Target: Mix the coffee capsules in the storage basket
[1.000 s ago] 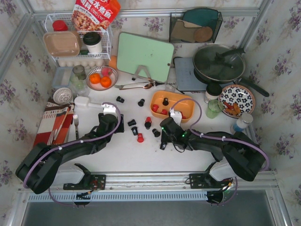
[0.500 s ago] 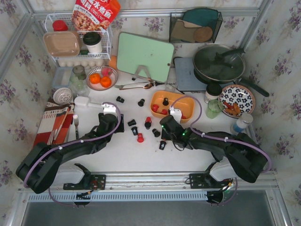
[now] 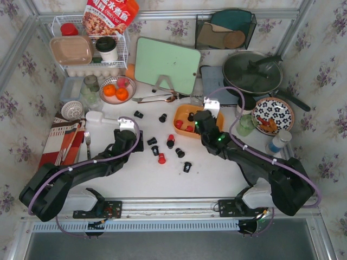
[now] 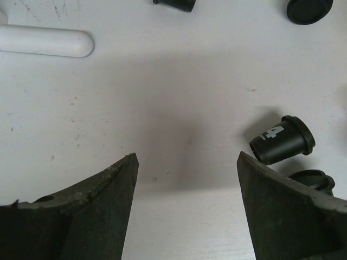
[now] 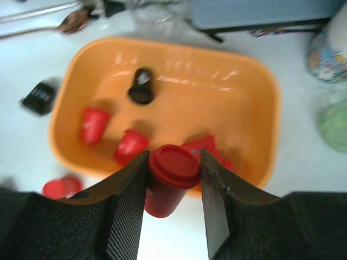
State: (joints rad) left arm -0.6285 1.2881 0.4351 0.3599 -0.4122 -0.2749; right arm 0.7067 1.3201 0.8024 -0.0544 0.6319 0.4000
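A green cutting board [image 3: 167,65] leans at the back of the white desk [image 3: 141,173]. Left of it a bowl [image 3: 132,86] holds two oranges [image 3: 109,90]. To its right, a lidded pan [image 3: 252,73] sits near a flowered plate [image 3: 279,110].

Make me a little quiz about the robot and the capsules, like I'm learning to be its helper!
1. True or false: the right tool is gripping a red capsule.
2. Between the fingers of the left tool there is: A) a black capsule, B) nothing, C) a spoon.
3. Fill the blank: inside the storage basket lies ___ black capsule among the red ones.
Key: 1 true; 2 B; 3 one.
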